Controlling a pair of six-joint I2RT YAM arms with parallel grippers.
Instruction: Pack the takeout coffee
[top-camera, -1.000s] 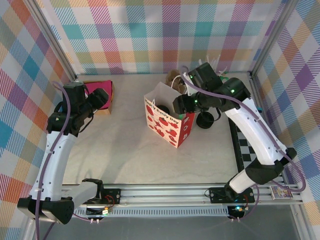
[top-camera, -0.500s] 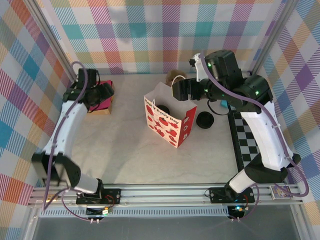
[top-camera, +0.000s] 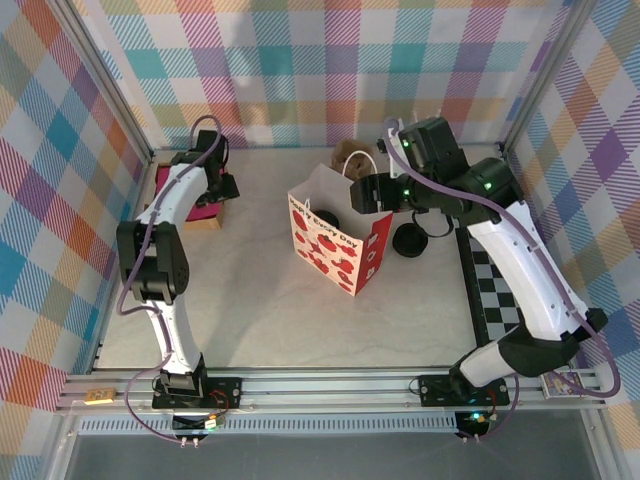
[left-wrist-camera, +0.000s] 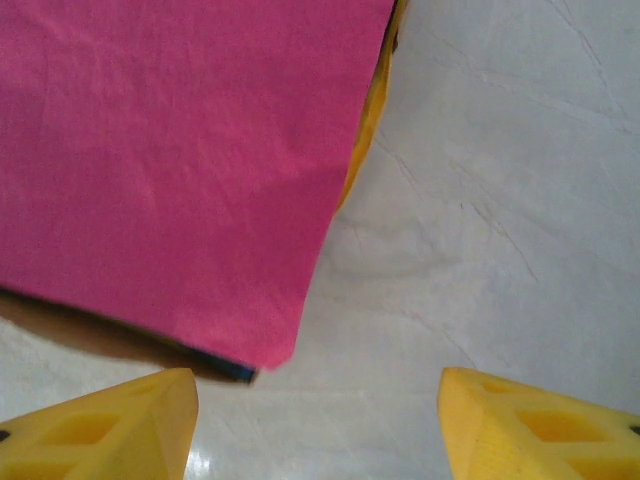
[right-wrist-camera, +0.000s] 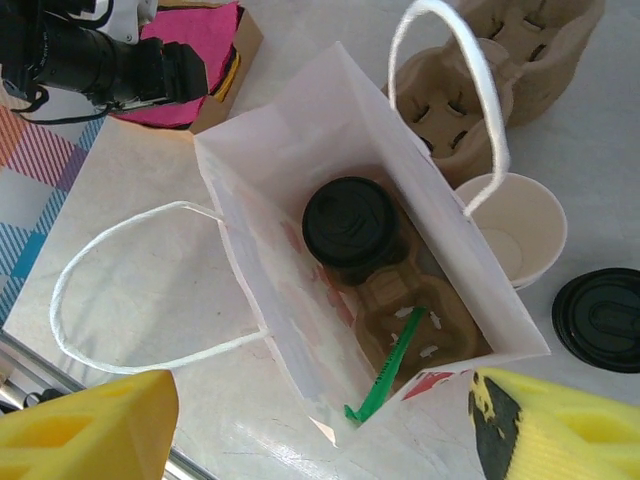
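We are looking down on the takeout coffee (right-wrist-camera: 355, 232) sitting inside the paper bag (right-wrist-camera: 262, 205), in the cardboard tray (right-wrist-camera: 415, 300) on the bag's floor, at the 10 o'clock end of the opening. The cup is standing upright, its long axis running straight up and down and its black lid facing up at the right claw (right-wrist-camera: 320, 425). That claw is hovering above the bag with its fingers spread wide and holding nothing.

At 10 o'clock on the table, well apart from the bag, the left claw (left-wrist-camera: 320, 420) is hanging over a pink napkin (left-wrist-camera: 170, 160), also spread wide and empty.

We are judging the bag itself to be the risk. It is tall and light, and one white handle (right-wrist-camera: 470, 90) is arching up at 1 o'clock near the right claw's path. A finger snagging that loop or the rim could pull the bag over and tip the coffee. An empty cup (right-wrist-camera: 515, 230) and a loose lid (right-wrist-camera: 600, 318) are lying just beside the bag at 3 o'clock. A sideways sweep could knock them.
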